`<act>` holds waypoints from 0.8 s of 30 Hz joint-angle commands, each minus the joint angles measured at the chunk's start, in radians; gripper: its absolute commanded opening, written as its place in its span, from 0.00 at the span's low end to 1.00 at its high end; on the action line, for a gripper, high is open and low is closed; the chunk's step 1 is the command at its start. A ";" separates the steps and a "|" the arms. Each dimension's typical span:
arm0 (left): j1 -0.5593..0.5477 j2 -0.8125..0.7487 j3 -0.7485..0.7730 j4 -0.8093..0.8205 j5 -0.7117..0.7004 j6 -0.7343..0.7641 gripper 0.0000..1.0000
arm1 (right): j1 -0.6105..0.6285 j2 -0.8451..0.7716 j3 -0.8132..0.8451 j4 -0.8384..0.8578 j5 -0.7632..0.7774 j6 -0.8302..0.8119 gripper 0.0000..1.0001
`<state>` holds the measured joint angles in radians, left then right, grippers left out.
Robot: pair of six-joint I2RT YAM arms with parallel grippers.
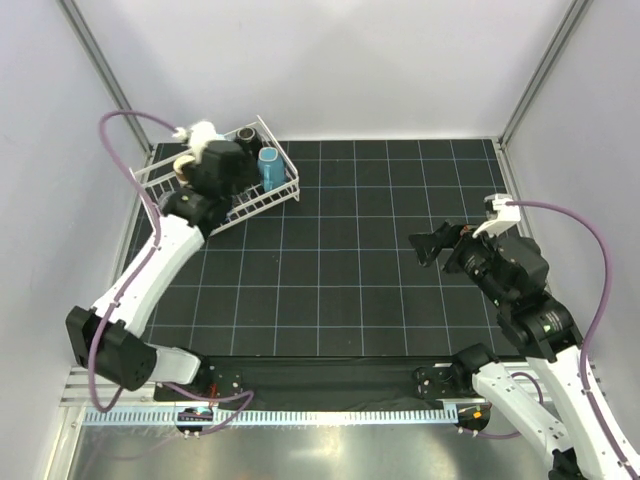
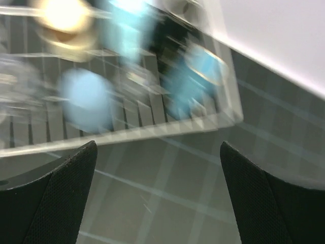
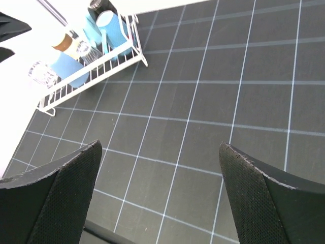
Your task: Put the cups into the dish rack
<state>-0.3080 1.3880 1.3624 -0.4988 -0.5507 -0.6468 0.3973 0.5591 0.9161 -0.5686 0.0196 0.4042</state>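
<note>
Pale walls enclose a table covered by a black mat [image 1: 340,280] ruled with a thin light grid. The dish rack [image 1: 285,195], a low-sided basket of thin white wire, is set at the mat's far left corner. Every cup in view is seen inside it: a glossy light blue mug [image 3: 111,28], a black mug [image 3: 99,6], a brown metallic cup [image 3: 63,40], a smooth light blue tumbler [image 3: 71,71] and a clear glass [image 3: 40,73].

The left gripper [image 2: 158,147] is moving fast, high above the rack, its jaws spread to their widest, with nothing between them; its wrist view is blurred. The right gripper [image 3: 161,146] is poised well to the right of the rack, also wide apart and empty. Its fingers [image 3: 56,198] are dark wedges with a fine woven texture.

Loading is judged complete or nearly so. The step in hand is judged to be a retreat from the rack. It would best be done by lifting straight up, clear of the cup rims and wire, before any sideways swing, so that nothing light or tall is tipped.
</note>
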 commanded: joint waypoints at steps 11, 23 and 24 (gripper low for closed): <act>-0.421 -0.495 -0.412 0.104 0.262 -0.048 1.00 | 0.005 -0.108 -0.183 -0.059 0.013 0.197 1.00; -0.418 -1.021 -0.876 0.094 0.334 -0.250 1.00 | 0.005 -0.407 -0.592 0.191 -0.006 0.478 1.00; -0.419 -1.053 -0.908 0.095 0.336 -0.276 1.00 | 0.003 -0.435 -0.618 0.203 -0.007 0.487 1.00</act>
<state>-0.7303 0.4114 0.5396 -0.4343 -0.2493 -0.8272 0.3973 0.1856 0.3580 -0.4999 0.0124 0.7982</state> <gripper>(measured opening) 0.996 0.996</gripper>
